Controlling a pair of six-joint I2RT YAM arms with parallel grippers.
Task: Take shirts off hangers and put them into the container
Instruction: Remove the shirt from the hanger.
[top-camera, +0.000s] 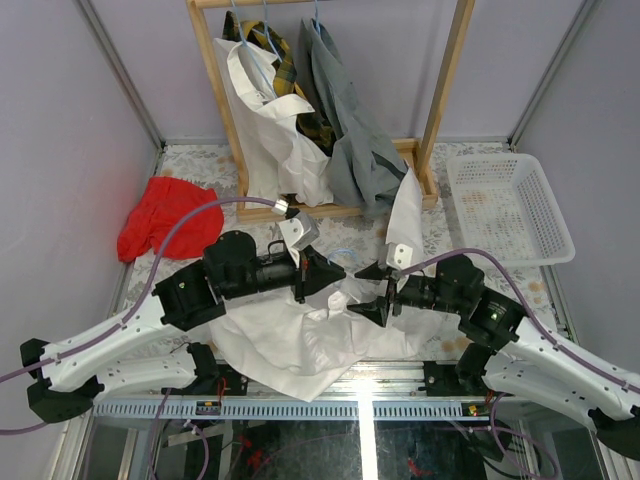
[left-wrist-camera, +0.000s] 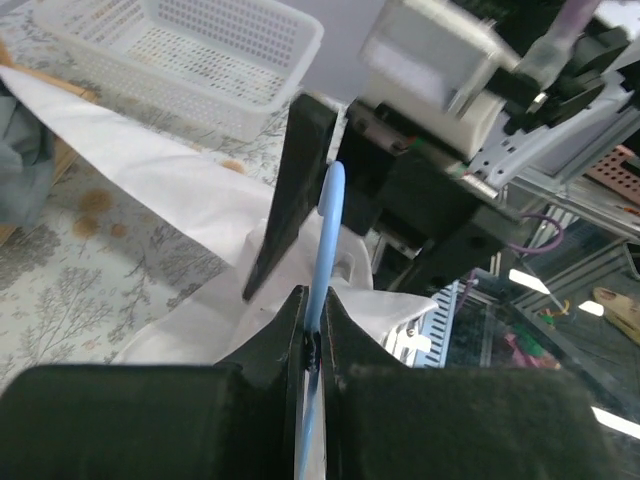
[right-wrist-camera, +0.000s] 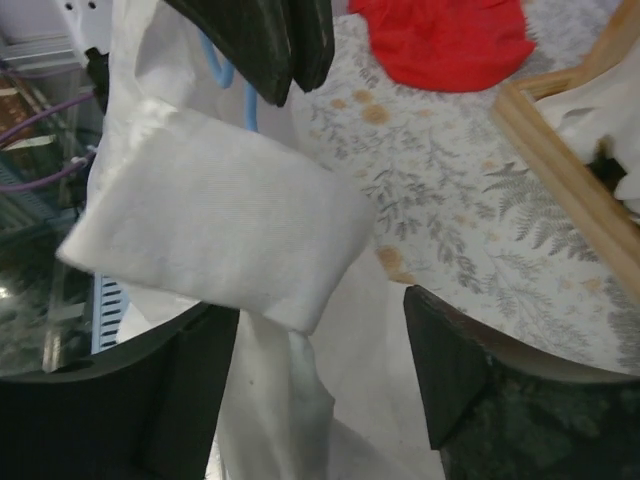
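Left gripper (left-wrist-camera: 313, 300): jaws shut tight on the thin light-blue wire of a hanger (left-wrist-camera: 328, 230), which is pinched between the two pads.
Hanger axis: from the left jaws the wire runs straight ahead, towards the opposite arm, and curves over near the tip of one dark finger of that arm.
Right gripper (right-wrist-camera: 320, 310): jaws stand wide apart and pinch nothing. A folded white cuff (right-wrist-camera: 210, 225) hangs in the gap, nearer one finger.
Gap between grippers: they face each other tip to tip, close together, above the near middle of the table (top-camera: 200, 165).
White shirt (top-camera: 290, 345): lies crumpled on the table below and between both grippers, with one strip of cloth trailing up past the right arm.
Container (top-camera: 505, 210): at the far right of the table, well apart from the shirt, beyond the right arm. It looks empty.
Nearer arm: the right one, both to the loose cloth and to the container.
Key relation: hanger fixed on the left, cloth on the right, so the shirt likely has to slide rightward off the wire.
Rack (top-camera: 445, 75): behind, holding a grey shirt (top-camera: 350, 140) among others.
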